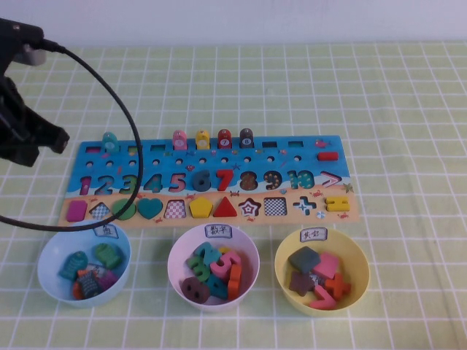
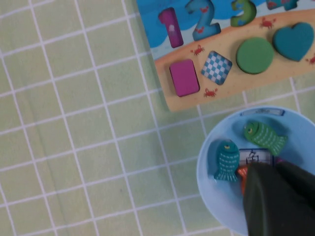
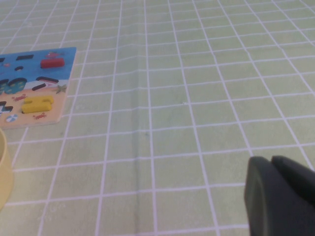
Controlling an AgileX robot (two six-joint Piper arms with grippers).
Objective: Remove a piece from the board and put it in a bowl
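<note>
The left gripper [image 2: 280, 196] shows in its wrist view only as a dark finger tip over the light blue bowl [image 2: 211, 189]; whether its jaws are released or clenched cannot be told. In the high view the left arm [image 1: 25, 135] hangs raised at the table's left edge, beyond the board's left end, a black cable [image 1: 124, 117] looping from it across the board's left part.

The right gripper [image 3: 278, 196] appears only in its wrist view, a dark finger tip low over bare checked tablecloth [image 3: 197, 98], well clear of the board's right end; its jaws cannot be told either.

The magenta square piece [image 1: 76, 211] sits in the leftmost slot of the sandy strip of the board [image 1: 211, 149], just beside a chequered empty slot [image 1: 100, 211] and then a green circle [image 1: 124, 210]. The yellow bowl [image 1: 284, 259] stands in front of the board's right end, holding several shape pieces, with the pale pink bowl [image 1: 175, 259] to its left.
</note>
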